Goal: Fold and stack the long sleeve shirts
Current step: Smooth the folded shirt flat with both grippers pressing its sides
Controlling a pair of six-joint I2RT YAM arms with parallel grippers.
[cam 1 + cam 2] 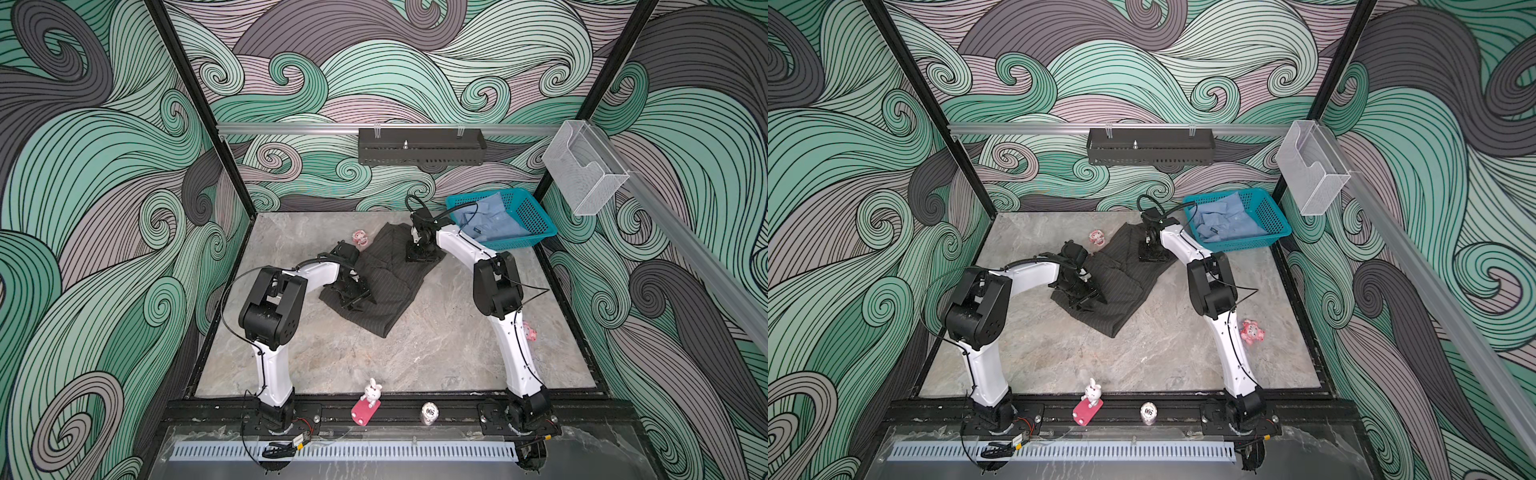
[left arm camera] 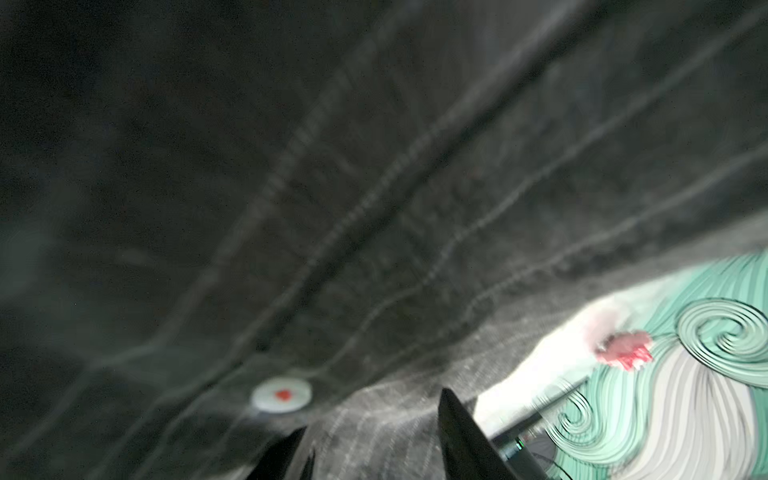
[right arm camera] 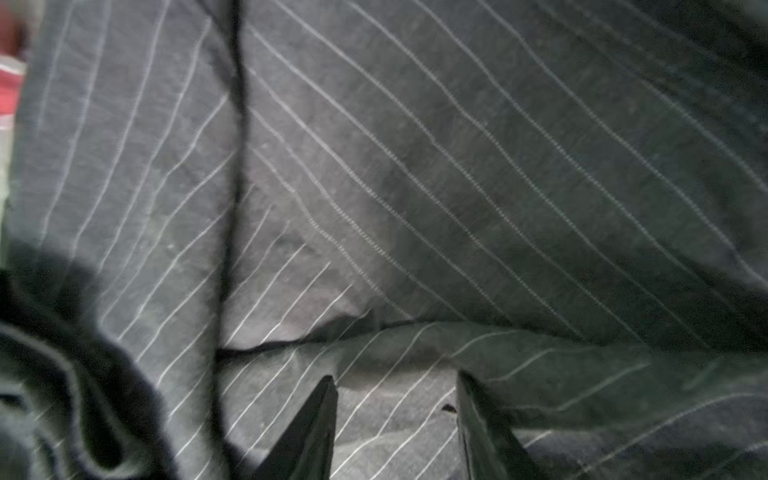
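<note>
Beside basket (image 1: pixel 534 216): charcoal shirt (image 1: pixel 390 291) mid-fold. Left gripper (image 1: pixel 356 300), right gripper (image 1: pixel 419 254) on cloth, jaws part-open, no grip evident. Next: pinch edge, fold over; blue shirt (image 1: pixel 482 224), inside basket, after.

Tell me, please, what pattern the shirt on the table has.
The shirt is dark charcoal with thin pale pinstripes; the right wrist view shows it best.

shirt (image 1: pixel 386 286) on table (image 1: pixel 374 361), basket (image 1: pixel 534 222) behind right
</note>
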